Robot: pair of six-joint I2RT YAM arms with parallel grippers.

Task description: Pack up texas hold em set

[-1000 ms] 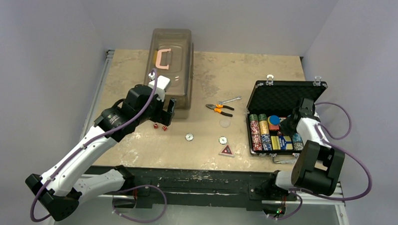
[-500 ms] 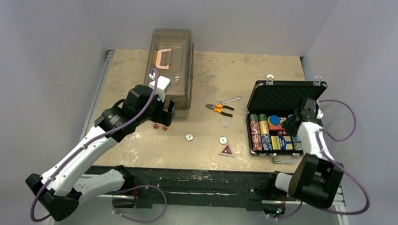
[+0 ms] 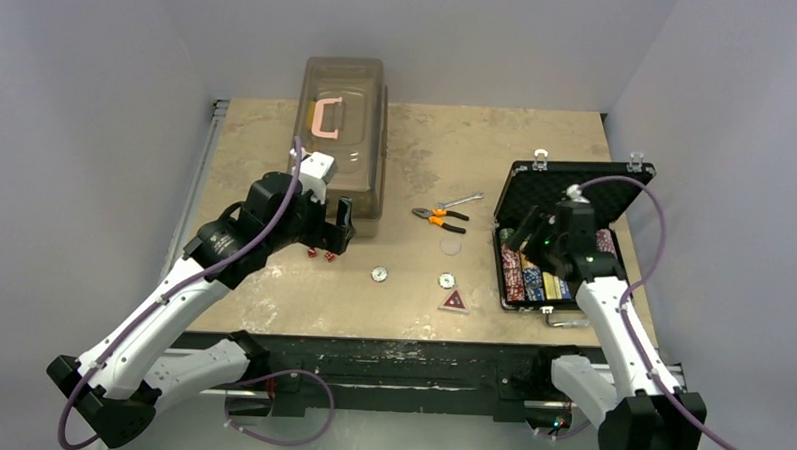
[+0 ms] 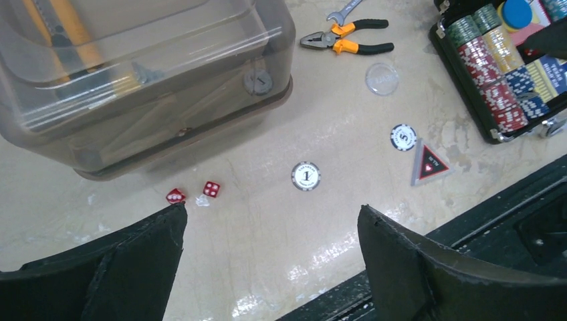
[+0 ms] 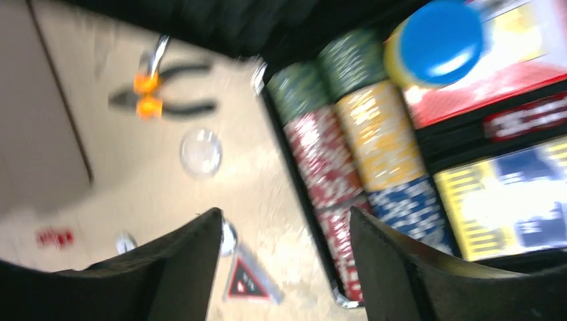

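**Hold'em set, part packed: loose pieces at centre, case at right, both grippers empty.**

Left gripper [image 4: 271, 210], fingers spread wide and holding nothing, hangs over two small red dice [image 4: 211, 189] at lower left of its wrist view, near the large translucent brown plastic box [image 4: 134, 87]. Rightward: round black-and-white button [image 4: 305, 176] marked "1"; second round button [image 4: 403, 137], mark too small to read; red triangle token [image 4: 428, 164], lettering unreadable. Far right: open black briefcase-style case [image 3: 536, 188] holding multicoloured poker chips [image 4: 491, 87] in rows and a blue-and-yellow card box [image 5: 508, 214], print blurred. Right gripper [image 5: 284, 217], fingers apart and empty, hovers at the case's left edge. Risks, as judged: the dice lie close together, so wide fingers may pinch both or flick one away; flat buttons may slide rather than lift.
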